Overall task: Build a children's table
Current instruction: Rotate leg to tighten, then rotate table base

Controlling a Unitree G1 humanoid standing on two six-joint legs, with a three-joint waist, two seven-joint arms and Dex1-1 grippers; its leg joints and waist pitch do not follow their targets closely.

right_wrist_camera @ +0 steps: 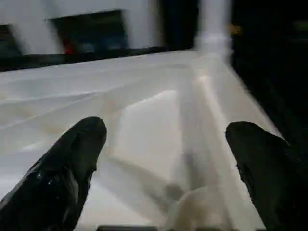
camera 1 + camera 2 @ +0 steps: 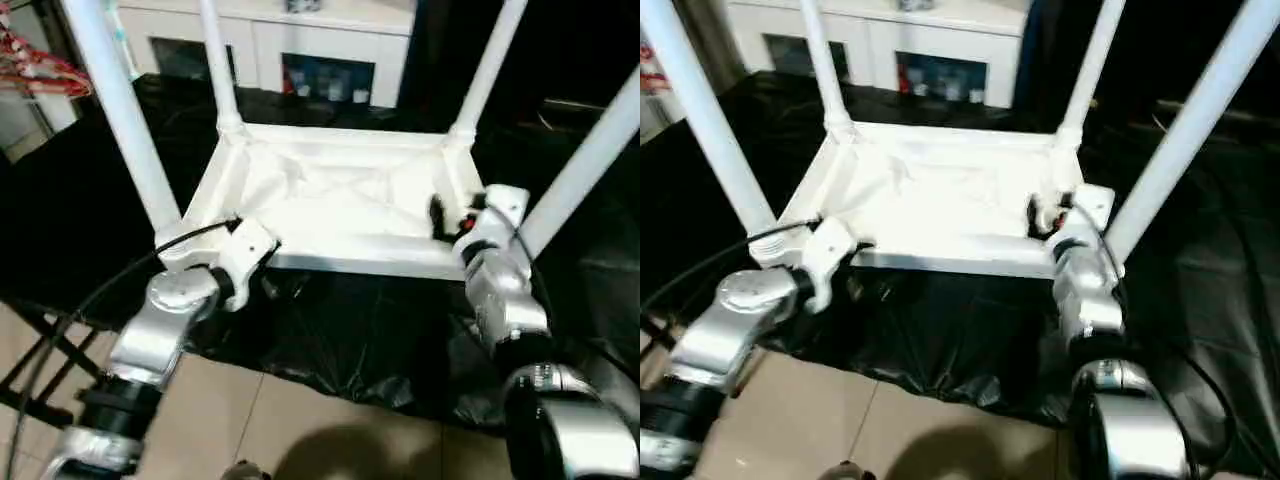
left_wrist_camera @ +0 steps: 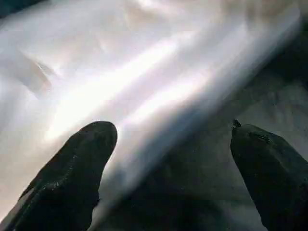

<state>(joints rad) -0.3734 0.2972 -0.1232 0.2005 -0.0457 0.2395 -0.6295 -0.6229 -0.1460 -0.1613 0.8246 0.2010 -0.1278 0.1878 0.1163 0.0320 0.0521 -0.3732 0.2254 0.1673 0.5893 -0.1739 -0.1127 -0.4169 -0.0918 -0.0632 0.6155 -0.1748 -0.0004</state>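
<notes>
The children's table [image 2: 330,195] lies upside down on a black cloth, its ribbed underside facing up. Its four white legs stand up from the corner sockets: near left [image 2: 120,110], far left [image 2: 218,60], far right [image 2: 490,65] and near right [image 2: 590,150]. My left gripper [image 3: 173,139] is open at the near left corner, straddling the top's front edge; one finger [image 3: 77,168] is over the white plastic, the other over the black cloth. My right gripper [image 2: 450,220] is open above the underside by the near right socket, and its fingers [image 1: 72,163] hold nothing.
The black cloth [image 2: 330,330] hangs over the front of the support toward the tiled floor [image 2: 300,430]. A white cabinet with glass doors [image 2: 270,40] stands behind the table. Red hangers [image 2: 40,70] show at the far left and a black folding frame [image 2: 40,350] below them.
</notes>
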